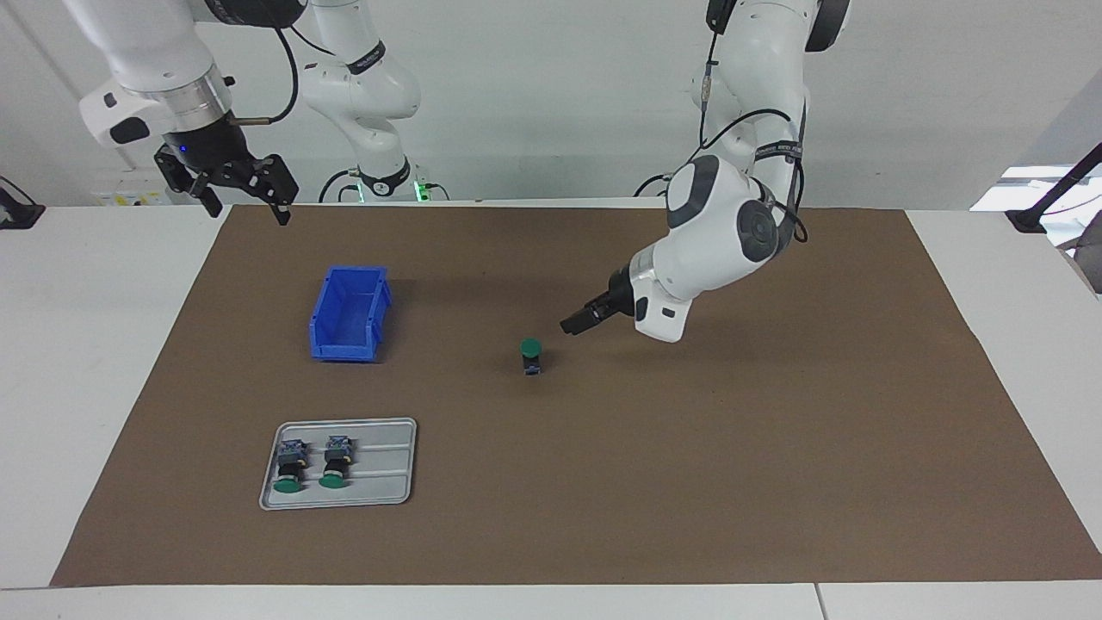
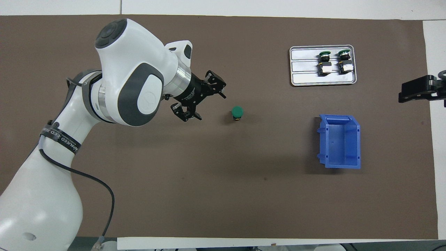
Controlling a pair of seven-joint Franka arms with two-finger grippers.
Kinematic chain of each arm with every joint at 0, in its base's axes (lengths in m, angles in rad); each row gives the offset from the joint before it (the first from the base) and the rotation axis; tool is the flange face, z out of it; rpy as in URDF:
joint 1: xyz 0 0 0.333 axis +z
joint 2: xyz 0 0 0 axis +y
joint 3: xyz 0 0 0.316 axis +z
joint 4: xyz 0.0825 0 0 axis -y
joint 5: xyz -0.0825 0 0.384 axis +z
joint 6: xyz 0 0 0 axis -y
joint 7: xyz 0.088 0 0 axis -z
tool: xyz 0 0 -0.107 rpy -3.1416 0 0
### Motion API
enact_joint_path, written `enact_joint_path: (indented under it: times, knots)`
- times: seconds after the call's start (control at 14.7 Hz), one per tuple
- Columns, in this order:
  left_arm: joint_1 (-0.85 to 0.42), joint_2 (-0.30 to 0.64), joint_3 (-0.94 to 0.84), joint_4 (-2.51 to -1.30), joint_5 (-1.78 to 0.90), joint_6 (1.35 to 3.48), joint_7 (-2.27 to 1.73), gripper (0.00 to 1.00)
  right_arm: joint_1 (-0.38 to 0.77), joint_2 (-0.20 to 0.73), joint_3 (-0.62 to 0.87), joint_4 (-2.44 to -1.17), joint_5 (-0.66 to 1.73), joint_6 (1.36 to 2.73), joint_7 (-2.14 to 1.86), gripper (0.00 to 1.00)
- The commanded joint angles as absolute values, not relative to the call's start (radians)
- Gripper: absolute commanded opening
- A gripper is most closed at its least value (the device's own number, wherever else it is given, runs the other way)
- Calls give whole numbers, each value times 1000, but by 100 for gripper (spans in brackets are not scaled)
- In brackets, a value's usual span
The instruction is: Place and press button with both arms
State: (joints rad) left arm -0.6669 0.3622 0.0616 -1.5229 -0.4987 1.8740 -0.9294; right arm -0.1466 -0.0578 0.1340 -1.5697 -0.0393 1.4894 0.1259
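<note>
- The button (image 1: 531, 355) stands upright, green cap up, on the brown mat (image 1: 689, 482) mid-surface — apart from everything.
- Left hand (image 2: 209, 101) hangs just beside it, fingers spread, holding nothing.
- Right hand (image 1: 241, 191) waits raised near the blue bin (image 1: 349, 314) — open, empty.

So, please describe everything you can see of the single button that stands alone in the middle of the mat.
The button is a small push-button switch with a round flat green cap on top, a black collar and a blue-grey block below. It stands upright, cap up, on the brown mat, in the middle of the table. Nothing touches it. The left gripper, open, is close beside it, toward the left arm's end, but apart from it.
</note>
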Motion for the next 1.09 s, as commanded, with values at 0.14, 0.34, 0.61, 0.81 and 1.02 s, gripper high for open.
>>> enact_joint_path:
  times: [0.14, 0.34, 0.61, 0.81, 1.02]
  knots:
    - [-736, 469, 77, -1334, -352, 1787, -971, 53, -155, -81, 138, -1594, -44, 1489, 98, 99]
    - [-758, 535, 80, -1230, -338, 1746, -976, 25, -155, -81, 138, -1595, -44, 1489, 98, 99]
    - [-802, 535, 77, -1238, -262, 1813, -1005, 1, -155, -81, 138, -1595, -44, 1489, 98, 99]
    - [-802, 537, 71, -1238, -180, 1792, -994, 0, -155, -81, 138, -1595, -44, 1489, 98, 99]
    - [-805, 577, 69, -1238, -134, 1786, -985, 0, -155, -81, 138, -1595, -44, 1489, 98, 99]
